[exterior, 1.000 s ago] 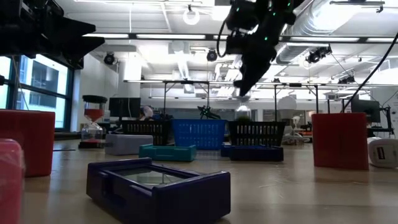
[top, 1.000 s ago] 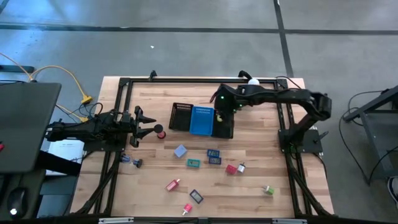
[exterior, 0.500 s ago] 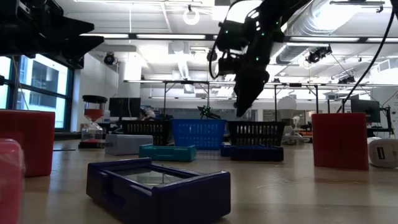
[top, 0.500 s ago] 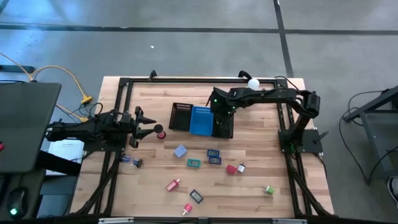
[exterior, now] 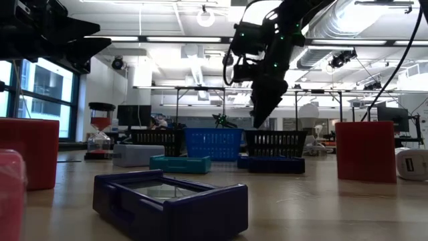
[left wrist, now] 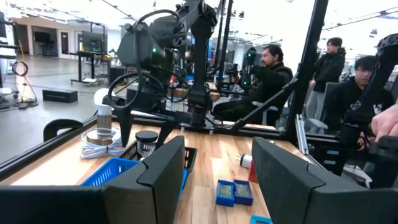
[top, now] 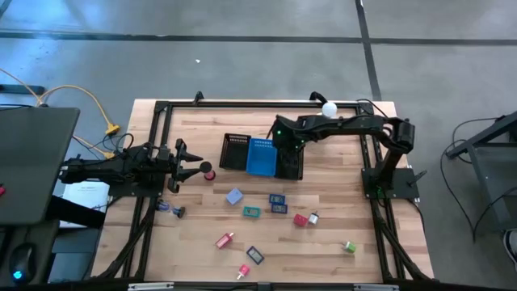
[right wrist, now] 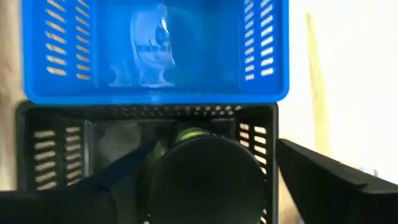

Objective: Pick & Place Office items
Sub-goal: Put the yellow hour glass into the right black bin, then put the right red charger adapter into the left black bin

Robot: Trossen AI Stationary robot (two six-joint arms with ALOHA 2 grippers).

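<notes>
While the right gripper (top: 284,150) hangs over the tray (top: 234,151)'s black end bin, fingers apart around a dark round-capped item (right wrist: 202,180), placing looks in hand. Next: release, lift clear. Left gripper (top: 187,162) waits open beside the red hourglass (top: 208,170).

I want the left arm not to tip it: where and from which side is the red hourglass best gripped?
Probably its narrow waist, from the side. The red hourglass stands upright, wide ends top and bottom, so level fingers should stay at the waist. The open left gripper faces it; the right gripper is over the tray.
</notes>
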